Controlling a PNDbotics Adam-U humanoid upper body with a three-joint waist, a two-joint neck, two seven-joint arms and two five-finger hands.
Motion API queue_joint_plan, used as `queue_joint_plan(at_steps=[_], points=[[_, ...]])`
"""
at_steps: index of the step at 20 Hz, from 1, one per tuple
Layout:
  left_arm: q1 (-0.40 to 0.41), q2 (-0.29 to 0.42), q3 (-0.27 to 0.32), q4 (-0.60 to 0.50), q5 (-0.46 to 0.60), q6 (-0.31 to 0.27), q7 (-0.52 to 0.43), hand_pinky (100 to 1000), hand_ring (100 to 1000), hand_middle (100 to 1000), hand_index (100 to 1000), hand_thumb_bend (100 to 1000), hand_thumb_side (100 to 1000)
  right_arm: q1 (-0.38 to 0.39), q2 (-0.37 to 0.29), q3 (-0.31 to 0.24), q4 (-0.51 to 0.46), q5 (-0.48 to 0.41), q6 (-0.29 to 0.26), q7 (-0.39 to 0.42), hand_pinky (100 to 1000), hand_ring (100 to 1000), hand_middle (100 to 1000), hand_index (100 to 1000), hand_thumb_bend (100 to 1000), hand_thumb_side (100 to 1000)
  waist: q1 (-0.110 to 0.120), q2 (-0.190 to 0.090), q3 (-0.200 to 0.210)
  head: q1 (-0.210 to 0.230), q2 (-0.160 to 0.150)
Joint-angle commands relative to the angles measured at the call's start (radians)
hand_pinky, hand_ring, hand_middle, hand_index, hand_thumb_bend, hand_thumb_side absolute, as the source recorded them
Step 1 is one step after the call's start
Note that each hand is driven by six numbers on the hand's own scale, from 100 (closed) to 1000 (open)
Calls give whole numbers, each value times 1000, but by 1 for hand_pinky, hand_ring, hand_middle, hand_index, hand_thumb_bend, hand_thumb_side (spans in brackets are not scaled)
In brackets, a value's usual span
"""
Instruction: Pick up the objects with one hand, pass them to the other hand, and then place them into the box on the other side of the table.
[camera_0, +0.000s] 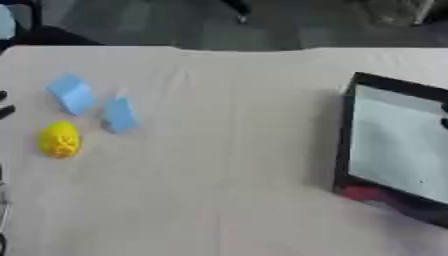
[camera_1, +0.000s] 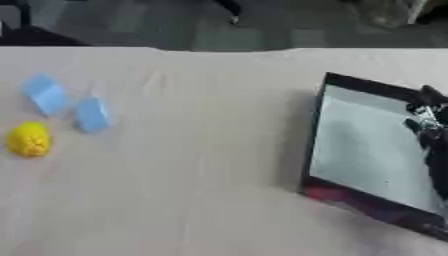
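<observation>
While the box (camera_1: 376, 155) sits at our right with nothing visible inside, our right hand (camera_1: 429, 125) hangs over its far right rim, fingers too blurred to tell. Well left of the box lie two blue blocks (camera_0: 72, 93) (camera_0: 119, 114) and one yellow egg shape (camera_0: 59, 139), nearer our barely visible left hand (camera_0: 5, 110).
</observation>
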Motion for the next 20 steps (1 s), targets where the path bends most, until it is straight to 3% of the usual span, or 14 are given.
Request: queue_joint_plan(at_steps=[1, 16, 20], points=[[-8, 30, 1, -17, 0, 0, 6, 762, 802, 762, 859, 159, 856, -6, -22, -10, -10, 0, -3, -1, 1000, 1000, 1000, 1000, 100, 615, -6, -18, 0, 5, -18], [-36, 45, 7, -12, -19, -1, 29, 762, 802, 756, 855, 144, 840, -7, -25, -19, -11, -4, -7, -7, 1000, 1000, 1000, 1000, 100, 609, -2, -16, -12, 5, 12], [-114, 110, -7, 32, -86, 56, 61, 767, 807, 749, 841, 137, 787, 5, -31, -19, -15, -1, -9, -8, 1000, 1000, 1000, 1000, 100, 612, 5, -21, -15, 11, 21]])
